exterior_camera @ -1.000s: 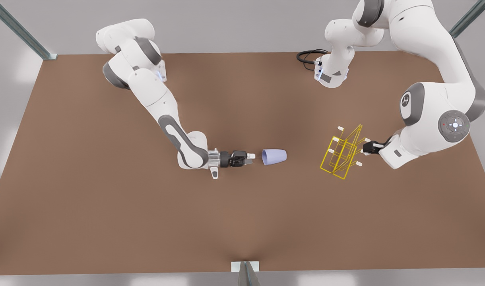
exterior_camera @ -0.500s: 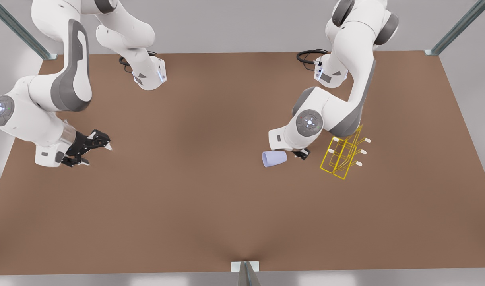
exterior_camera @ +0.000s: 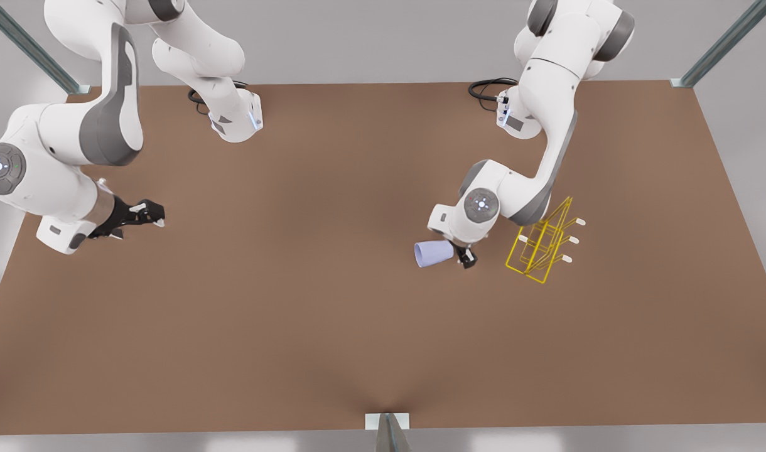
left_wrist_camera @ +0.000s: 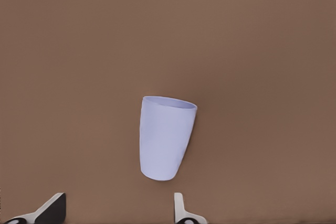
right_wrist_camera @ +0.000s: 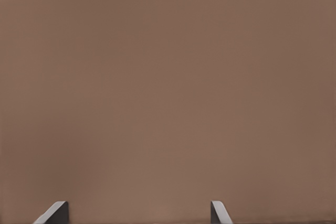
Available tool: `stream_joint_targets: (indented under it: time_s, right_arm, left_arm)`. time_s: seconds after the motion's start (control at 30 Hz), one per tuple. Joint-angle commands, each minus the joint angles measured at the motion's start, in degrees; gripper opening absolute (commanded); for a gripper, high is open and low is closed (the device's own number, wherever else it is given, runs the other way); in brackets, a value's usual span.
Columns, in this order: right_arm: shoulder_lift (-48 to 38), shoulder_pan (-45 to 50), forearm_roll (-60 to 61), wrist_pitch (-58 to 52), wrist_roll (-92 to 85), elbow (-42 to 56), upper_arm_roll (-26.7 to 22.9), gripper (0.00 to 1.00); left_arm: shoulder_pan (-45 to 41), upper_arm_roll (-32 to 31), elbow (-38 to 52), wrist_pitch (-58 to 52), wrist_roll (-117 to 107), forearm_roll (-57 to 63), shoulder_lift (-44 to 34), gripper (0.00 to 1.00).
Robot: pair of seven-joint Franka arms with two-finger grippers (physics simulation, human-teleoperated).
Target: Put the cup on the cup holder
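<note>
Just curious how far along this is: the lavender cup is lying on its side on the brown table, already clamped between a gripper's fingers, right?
Not clamped. The cup does lie on its side on the table, but the left wrist view shows the left gripper open, fingertips short of it.

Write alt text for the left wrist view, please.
A lavender-blue cup lies on its side on a bare brown table, apart from the open left gripper, whose two fingertips are short of its narrow base.
</note>
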Motion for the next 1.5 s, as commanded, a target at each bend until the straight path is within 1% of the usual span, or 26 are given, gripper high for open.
stream_joint_targets:
  time_s: [0.0, 0.1, 0.17, 0.43, 0.67, 0.9, 1.0, 1.47]
  right_arm:
    - [0.0, -0.2, -0.3, -1.4, 15.7, 1.1, -0.1, 1.0]
    - [-0.1, -0.1, -0.3, -1.4, 15.7, 1.7, -0.1, 1.0]
    - [0.0, 0.0, -0.3, -1.4, 15.7, 2.0, -0.1, 1.0]
    - [-0.2, 0.0, -0.1, -1.8, 15.8, 2.9, -0.1, 1.0]
    - [0.0, -0.8, -0.3, -3.5, 15.6, 5.0, -0.5, 1.0]
    - [0.1, -0.8, -0.3, -3.1, 15.7, 6.7, -0.5, 1.0]
    - [1.7, -0.8, -0.2, -1.5, 15.8, 7.8, -0.5, 1.0]
    - [1.7, -1.0, -0.6, 2.1, 15.8, 7.8, -0.8, 1.0]
  left_arm:
    - [-0.1, 0.0, -2.4, 12.1, 27.4, -0.3, -0.2, 1.0]
    - [-0.1, 0.0, -2.9, 13.9, 26.9, -0.4, 1.3, 1.0]
    - [-0.1, 0.0, -5.6, 16.1, 26.5, -0.4, 1.3, 1.0]
    - [-0.2, -0.1, -7.0, 16.2, 21.9, -0.4, 2.8, 1.0]
    - [-0.2, 0.0, -10.2, 16.0, 20.5, -0.4, 2.8, 1.0]
    - [-2.0, -0.1, -10.1, 18.3, 16.3, -0.4, 5.6, 1.0]
    - [-2.3, -0.1, -9.5, 18.8, 15.4, -0.4, 6.2, 1.0]
    - [-3.8, -0.5, -9.4, 24.2, 13.2, -0.4, 10.3, 1.0]
